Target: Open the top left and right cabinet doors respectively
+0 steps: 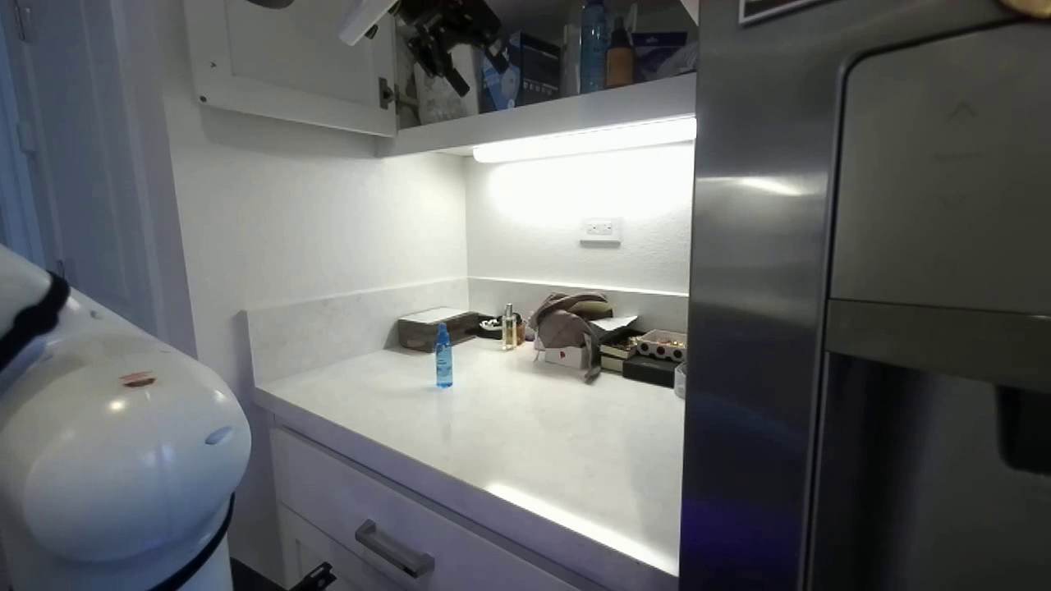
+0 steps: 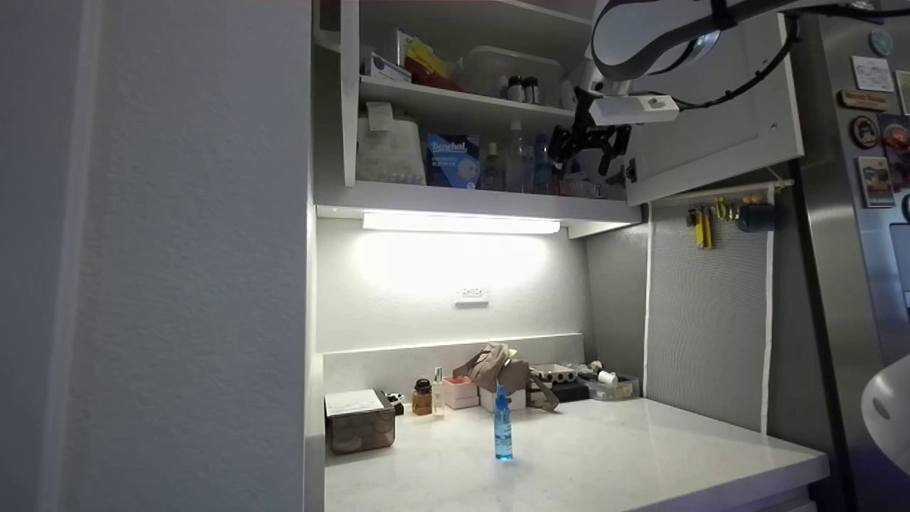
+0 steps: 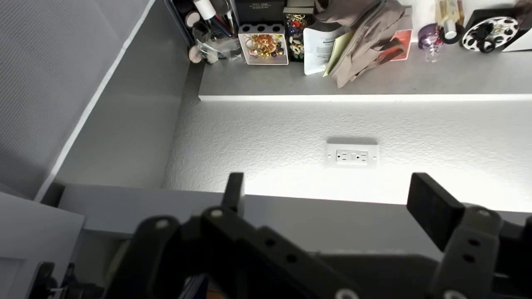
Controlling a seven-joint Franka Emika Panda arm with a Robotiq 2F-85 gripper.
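The left cabinet door stands swung open in an exterior view, its inner face and hinge showing. It also shows nearly edge-on in an exterior view. The right cabinet door stands swung open in an exterior view, beside the arm. A corner of it with its hinge shows at lower left in the wrist view. My gripper is open and empty in front of the open cabinet, near the right door's hinge side. It also shows in an exterior view and, fingers wide apart, in the wrist view.
The cabinet's bottom shelf holds bottles and a blue box. Below is a white counter with a blue spray bottle and small boxes. The steel fridge stands beside the counter. Scissors and tools hang under the right door.
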